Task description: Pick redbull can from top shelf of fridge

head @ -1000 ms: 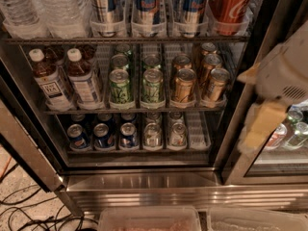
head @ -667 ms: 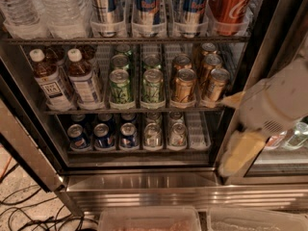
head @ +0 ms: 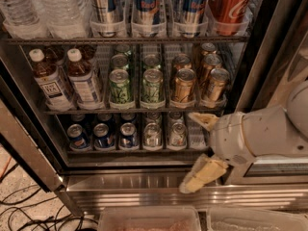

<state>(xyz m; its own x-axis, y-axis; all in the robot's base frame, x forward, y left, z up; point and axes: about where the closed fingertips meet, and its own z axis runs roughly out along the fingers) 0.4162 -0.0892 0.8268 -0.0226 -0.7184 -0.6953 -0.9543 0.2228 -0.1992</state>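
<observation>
Bottom edge: clear tubs [head: 149,219]; lower left, cables [head: 29,211] on speckled floor. Lower right: gripper [head: 188,152], fingers spread, gripping nothing, before the fridge [head: 144,182] sill. Top centre: redbull can [head: 147,4] standing in a clear tray on the top shelf [head: 72,41], near a red cola can [head: 231,4].

Red can [head: 230,4], 1 o'clock, on top shelf [head: 125,41]: white Coca-Cola script, partly legible. Redbull can [head: 147,6], 12 o'clock: red lettering on blue, too blurred to read. Bottle label [head: 52,88], 9 o'clock: dark print, possibly "TEA", uncertain. Gripper [head: 186,152], 4 o'clock, jaws apart.
</observation>
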